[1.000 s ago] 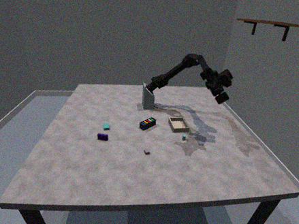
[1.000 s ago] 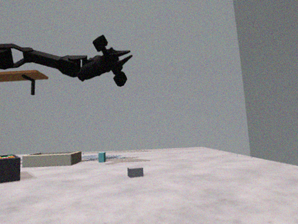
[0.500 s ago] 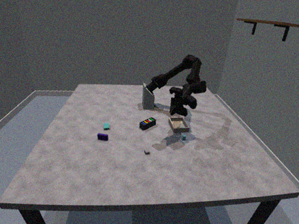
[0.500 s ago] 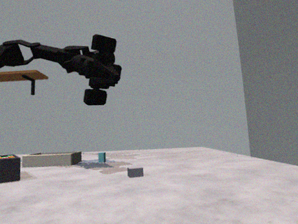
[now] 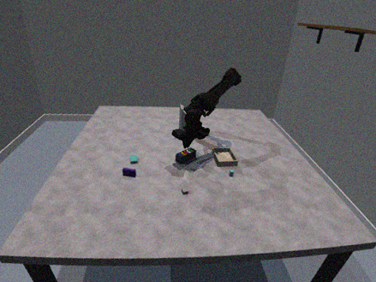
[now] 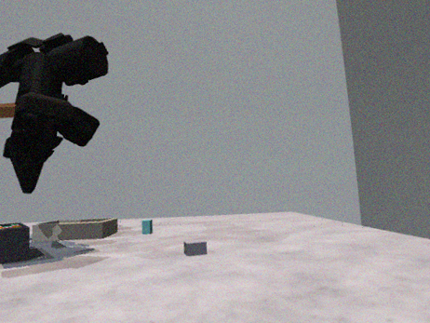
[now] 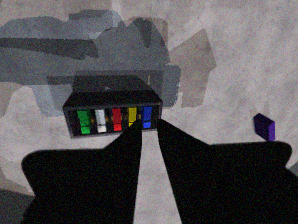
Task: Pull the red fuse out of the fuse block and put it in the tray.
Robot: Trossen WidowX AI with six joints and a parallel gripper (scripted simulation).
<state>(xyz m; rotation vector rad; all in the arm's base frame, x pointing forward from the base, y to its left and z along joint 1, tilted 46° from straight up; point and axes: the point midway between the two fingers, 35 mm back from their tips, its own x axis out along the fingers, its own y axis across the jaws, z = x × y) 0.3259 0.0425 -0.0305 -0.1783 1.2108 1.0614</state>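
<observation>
Two dark fingers reach up from the lower edge, tapering toward their tips with a narrow strip of mottled desk (image 7: 235, 60) showing between them; the jaws stand nearly closed with nothing between them. Just beyond the tips sits the fuse block (image 7: 112, 107), its row reading green fuse (image 7: 84, 122), white fuse (image 7: 100, 120), red fuse (image 7: 116, 119), yellow fuse (image 7: 132, 116), blue fuse (image 7: 147, 117). The fingertips point at the yellow and blue end. A purple block (image 7: 264, 127) lies well off to the right.
</observation>
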